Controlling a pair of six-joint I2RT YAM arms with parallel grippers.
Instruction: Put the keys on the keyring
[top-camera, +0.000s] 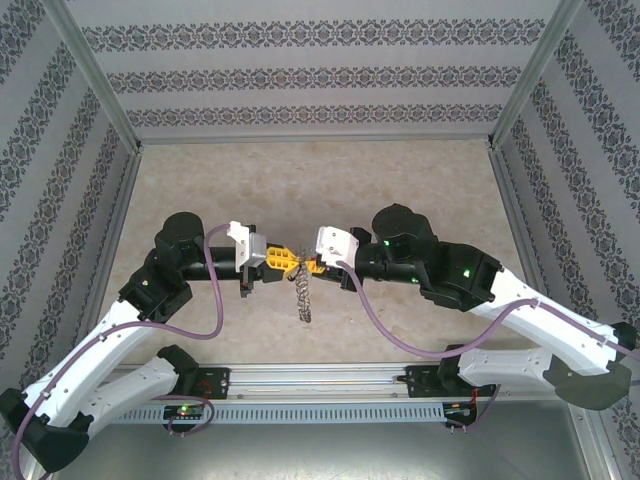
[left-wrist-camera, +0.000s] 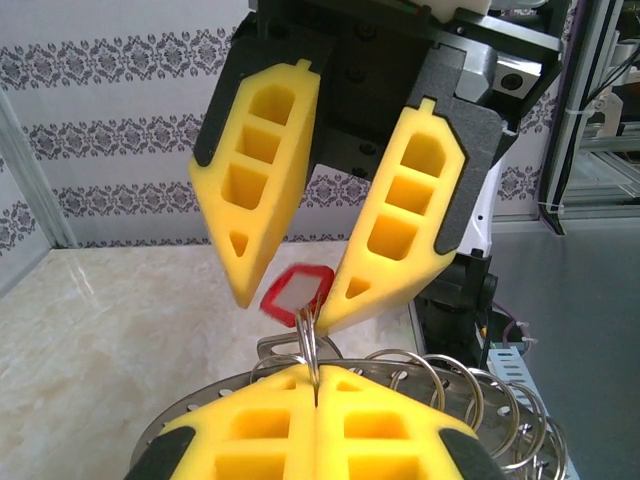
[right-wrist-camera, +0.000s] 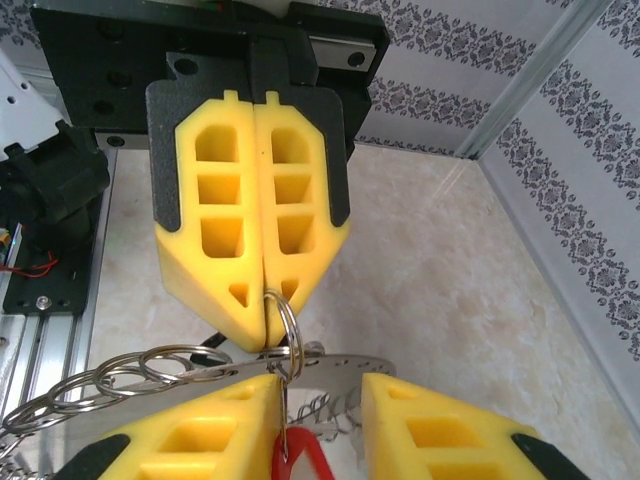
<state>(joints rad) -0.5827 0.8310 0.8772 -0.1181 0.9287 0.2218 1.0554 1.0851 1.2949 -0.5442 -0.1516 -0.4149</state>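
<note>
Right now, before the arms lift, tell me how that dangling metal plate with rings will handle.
Probably stiff: the thing hanging from the shut left gripper is a flat metal plate with loops through its rim, so only the loops should swing. Likely light, since the loops are thin open wire. It may slip: smooth metal pinched only between soft-looking yellow fingers.

Bright, even light, soft shadows – near foreground slightly blurred
</note>
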